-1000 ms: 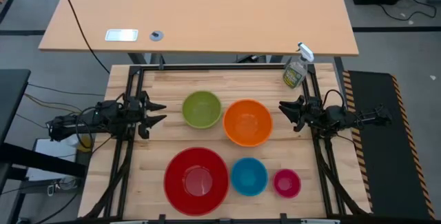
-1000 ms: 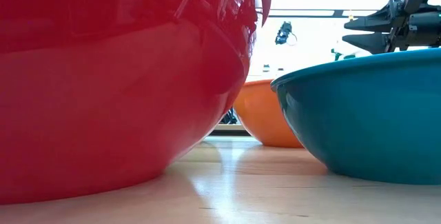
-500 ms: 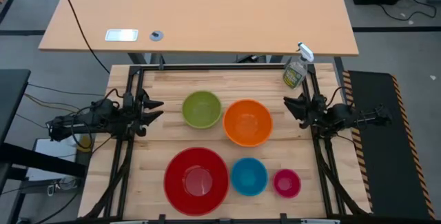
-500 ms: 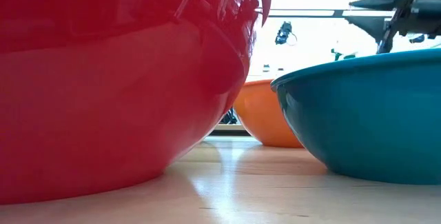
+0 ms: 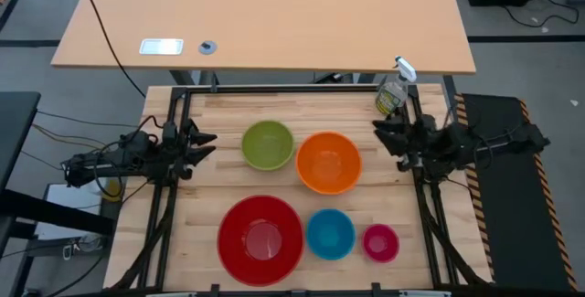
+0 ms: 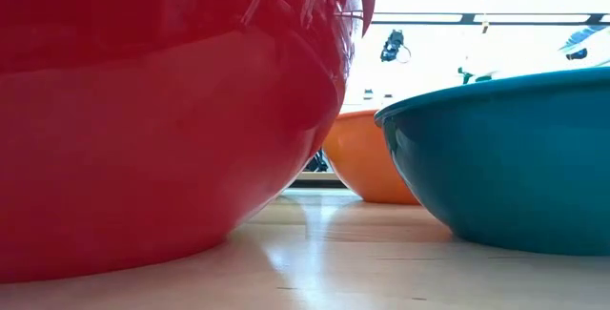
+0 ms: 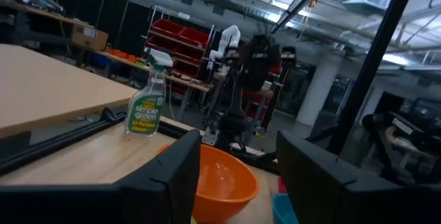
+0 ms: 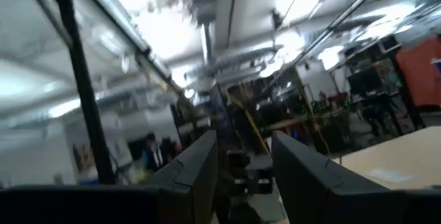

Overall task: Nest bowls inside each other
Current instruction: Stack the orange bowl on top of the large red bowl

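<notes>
Five bowls rest on their bases on the wooden table: lime green [image 5: 268, 144], orange [image 5: 328, 162], large red [image 5: 260, 239], blue [image 5: 330, 234] and small magenta-pink [image 5: 380, 242]. None sits inside another. My left gripper [image 5: 207, 144] hovers open at the table's left side, pointing toward the green bowl; its wrist view shows the orange bowl [image 7: 222, 177] beyond the fingers. My right gripper [image 5: 379, 133] is open at the table's right side, raised and tipped upward, right of the orange bowl. Its wrist view shows only the room between the fingers [image 8: 196, 172].
A spray bottle [image 5: 392, 91] stands at the far right corner, just beyond my right gripper. Black frame rails [image 5: 169, 196] run along the table's left and right sides. In the low view the red bowl [image 6: 162, 119] and blue bowl [image 6: 505, 157] fill the foreground.
My right gripper has risen, leaving the low view upward, and tipped its fingers up. It has shifted slightly toward the far edge. My left gripper has rolled a little about its own axis in place. The bowls have not moved.
</notes>
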You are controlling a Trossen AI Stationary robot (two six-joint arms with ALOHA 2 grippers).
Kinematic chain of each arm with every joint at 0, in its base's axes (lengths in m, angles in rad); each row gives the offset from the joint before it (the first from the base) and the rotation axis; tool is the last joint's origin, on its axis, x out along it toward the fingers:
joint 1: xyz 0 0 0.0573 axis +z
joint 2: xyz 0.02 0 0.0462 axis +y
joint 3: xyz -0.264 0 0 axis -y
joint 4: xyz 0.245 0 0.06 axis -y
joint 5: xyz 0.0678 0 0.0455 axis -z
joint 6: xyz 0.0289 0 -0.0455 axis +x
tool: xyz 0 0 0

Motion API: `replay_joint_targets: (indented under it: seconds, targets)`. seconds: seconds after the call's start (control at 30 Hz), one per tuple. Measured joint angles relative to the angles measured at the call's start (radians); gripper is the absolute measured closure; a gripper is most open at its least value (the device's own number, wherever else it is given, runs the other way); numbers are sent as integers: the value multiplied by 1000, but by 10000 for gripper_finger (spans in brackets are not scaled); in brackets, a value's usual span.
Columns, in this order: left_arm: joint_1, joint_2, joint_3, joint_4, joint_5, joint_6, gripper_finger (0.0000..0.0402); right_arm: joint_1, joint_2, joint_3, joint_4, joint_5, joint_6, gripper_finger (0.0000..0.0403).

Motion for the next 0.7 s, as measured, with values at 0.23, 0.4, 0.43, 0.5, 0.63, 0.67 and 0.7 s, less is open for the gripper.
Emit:
replay_joint_targets:
  seconds: [0.23,0.4,0.43,0.5,0.63,0.67,0.7]
  targets:
    - [-1,0,0,6,86,-93,209,0,324,363,-312,66,9,257]
    - [-1,0,0,18,212,-59,209,-2,501,501,-362,129,-57,257]
    - [-1,0,0,18,212,-51,209,-2,530,516,-353,132,-63,257]
    - [-1,0,0,19,209,-43,209,-2,582,537,-337,132,-73,257]
    - [-1,0,0,36,208,-41,209,-2,677,548,-246,120,-77,257]
    - [-1,0,0,47,208,-41,209,-2,699,548,-211,104,-76,257]
    - [-1,0,0,60,208,-41,209,-2,720,548,-174,82,-70,257]
